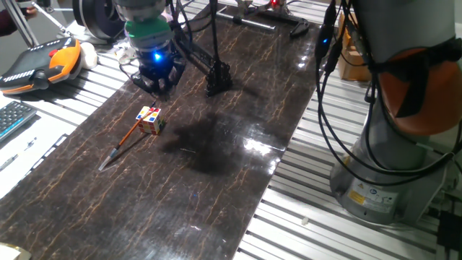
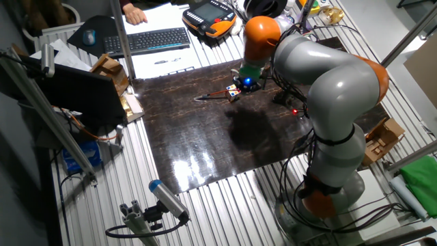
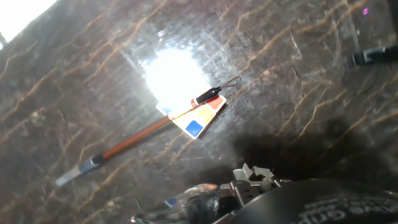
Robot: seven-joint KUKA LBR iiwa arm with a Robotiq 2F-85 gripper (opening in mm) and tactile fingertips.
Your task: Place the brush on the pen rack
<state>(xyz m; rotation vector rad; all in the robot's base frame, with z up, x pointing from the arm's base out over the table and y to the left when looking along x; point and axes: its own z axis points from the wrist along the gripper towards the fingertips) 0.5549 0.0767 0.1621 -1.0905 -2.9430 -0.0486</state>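
Hand point(image 1: 155, 76) hovers above the desk point(image 1: 216, 188), beyond the puzzle cube point(image 1: 151, 120), holding nothing; its opening I cannot tell. Brush point(image 1: 126, 139) leans, its top resting on that cube, the pen rack point(image 1: 216, 76) well beyond. Approach step: next comes descending over the handle, clear of the cube.

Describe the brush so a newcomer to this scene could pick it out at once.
Start at the dark marble-patterned mat covering the table. Near its middle sits a small multicoloured cube; the brush leans on it, its dark end across the cube's top. It is the only long thin thing there: an orange-brown stick with a grey pointed tip.
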